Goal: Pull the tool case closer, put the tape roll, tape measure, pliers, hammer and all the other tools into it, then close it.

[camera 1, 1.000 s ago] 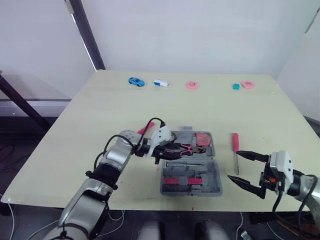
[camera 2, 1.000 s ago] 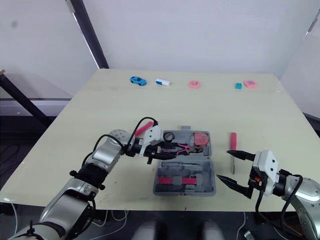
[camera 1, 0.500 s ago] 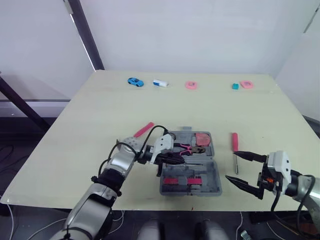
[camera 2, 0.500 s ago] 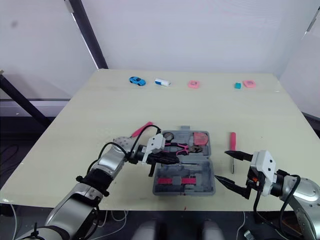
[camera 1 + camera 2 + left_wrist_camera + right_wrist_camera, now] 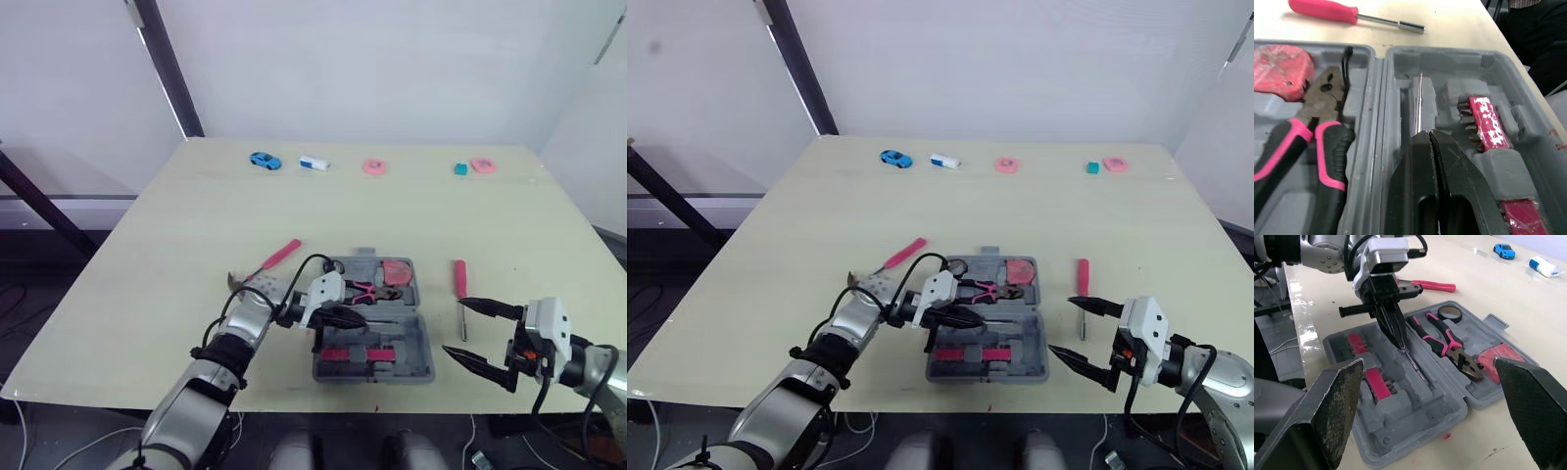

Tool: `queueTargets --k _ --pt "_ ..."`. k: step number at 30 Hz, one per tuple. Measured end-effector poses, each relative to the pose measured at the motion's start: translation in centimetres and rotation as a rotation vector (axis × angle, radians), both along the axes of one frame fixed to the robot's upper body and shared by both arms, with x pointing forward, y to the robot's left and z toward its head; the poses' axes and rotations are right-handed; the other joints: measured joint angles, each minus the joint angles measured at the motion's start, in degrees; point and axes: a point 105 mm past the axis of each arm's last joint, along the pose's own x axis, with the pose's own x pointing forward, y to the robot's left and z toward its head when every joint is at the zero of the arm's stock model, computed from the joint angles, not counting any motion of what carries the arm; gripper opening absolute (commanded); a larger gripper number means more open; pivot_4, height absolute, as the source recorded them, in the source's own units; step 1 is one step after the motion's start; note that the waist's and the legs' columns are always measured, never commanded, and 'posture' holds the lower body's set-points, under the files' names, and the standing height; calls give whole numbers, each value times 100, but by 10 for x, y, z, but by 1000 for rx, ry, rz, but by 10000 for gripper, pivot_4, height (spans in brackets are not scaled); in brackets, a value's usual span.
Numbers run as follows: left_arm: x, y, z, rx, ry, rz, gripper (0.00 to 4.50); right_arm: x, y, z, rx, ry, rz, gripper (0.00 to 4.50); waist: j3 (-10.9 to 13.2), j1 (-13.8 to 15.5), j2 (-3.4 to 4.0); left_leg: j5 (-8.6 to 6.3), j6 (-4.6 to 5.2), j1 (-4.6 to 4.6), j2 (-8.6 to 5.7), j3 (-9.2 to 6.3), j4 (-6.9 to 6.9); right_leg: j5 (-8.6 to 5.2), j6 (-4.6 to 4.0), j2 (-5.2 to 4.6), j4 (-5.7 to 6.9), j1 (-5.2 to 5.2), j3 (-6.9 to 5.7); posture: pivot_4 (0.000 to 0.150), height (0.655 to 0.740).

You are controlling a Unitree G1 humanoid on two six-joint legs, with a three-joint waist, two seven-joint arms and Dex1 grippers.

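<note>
Pliers (image 5: 370,291) left-right, nose rightward

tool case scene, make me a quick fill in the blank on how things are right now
The tool case lies ___ on the table. The pliers inside it have ___ handles. The left gripper, its tips down inside the case, has its fingers ___. The toy car at the table's far edge is ___.
Missing words: open; pink; shut; blue.

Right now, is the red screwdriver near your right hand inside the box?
No, the red screwdriver lies on the table, beside the open tool case.
</note>
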Motion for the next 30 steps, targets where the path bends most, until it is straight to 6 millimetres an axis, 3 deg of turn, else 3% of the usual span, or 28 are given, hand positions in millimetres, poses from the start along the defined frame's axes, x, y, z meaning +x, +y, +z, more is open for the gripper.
queueTargets --k 23,30 --pt "5 -3 -4 18 -105 -8 790 1 0 1 1 -5 -6 45000 -2 2 0 0 0 3 0 -1 0 0 0 0 0 3 0 1500 7400" --pt "7 -2 -13 58 -178 5 790 1 0 2 1 -6 -4 45000 -7 1 2 0 0 9 1 0 0 1 0 0 2 6 0 1500 7400"
